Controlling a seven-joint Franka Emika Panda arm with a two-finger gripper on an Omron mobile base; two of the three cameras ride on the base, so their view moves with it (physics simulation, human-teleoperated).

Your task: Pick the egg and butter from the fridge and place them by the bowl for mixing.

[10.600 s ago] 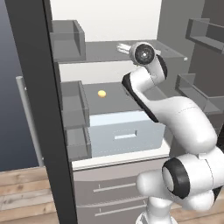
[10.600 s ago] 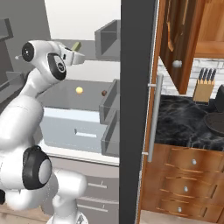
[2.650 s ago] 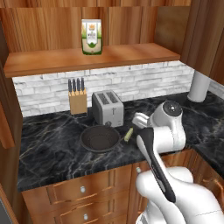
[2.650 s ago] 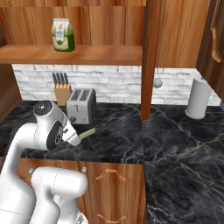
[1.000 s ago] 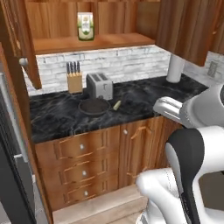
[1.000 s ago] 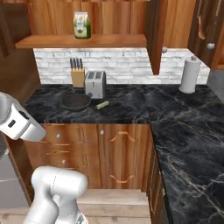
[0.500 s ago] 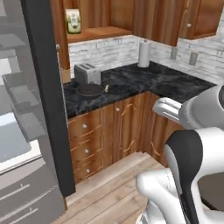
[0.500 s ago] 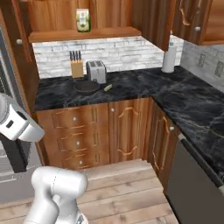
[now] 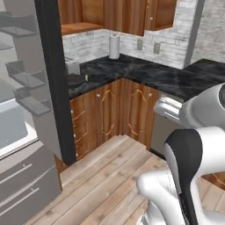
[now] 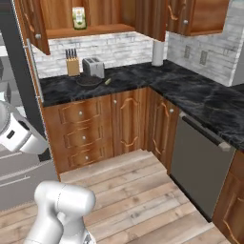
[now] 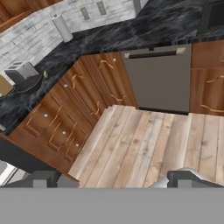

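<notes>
In the hand view my gripper (image 11: pixel 116 179) is open, its two dark fingertips (image 11: pixel 43 178) wide apart over bare wooden floor with nothing between them. The dark bowl (image 10: pixel 88 81) sits on the black counter in front of the silver toaster (image 10: pixel 93 66). The butter (image 10: pixel 107 81), a small pale yellow piece, lies just right of the bowl. Bowl (image 11: pixel 28 83) and butter (image 11: pixel 45 74) also appear far off in the hand view. The fridge (image 9: pixel 50 79) stands open at the left, its dark door edge, grey shelves and pale drawer (image 9: pixel 11 125) showing. The egg is out of view.
Wooden cabinets (image 10: pixel 95 124) run under an L-shaped black counter (image 10: pixel 190 90). A grey dishwasher (image 10: pixel 200 162) sits in the right leg. A knife block (image 10: pixel 72 66) and a paper towel roll (image 10: pixel 157 52) stand at the back. Plank floor (image 10: pixel 143 190) lies in front.
Both base views have swung and backed off from the counter, so the camera moved; the open fridge is still in sight at the left. The butter stays by the bowl. The gripper stays open.
</notes>
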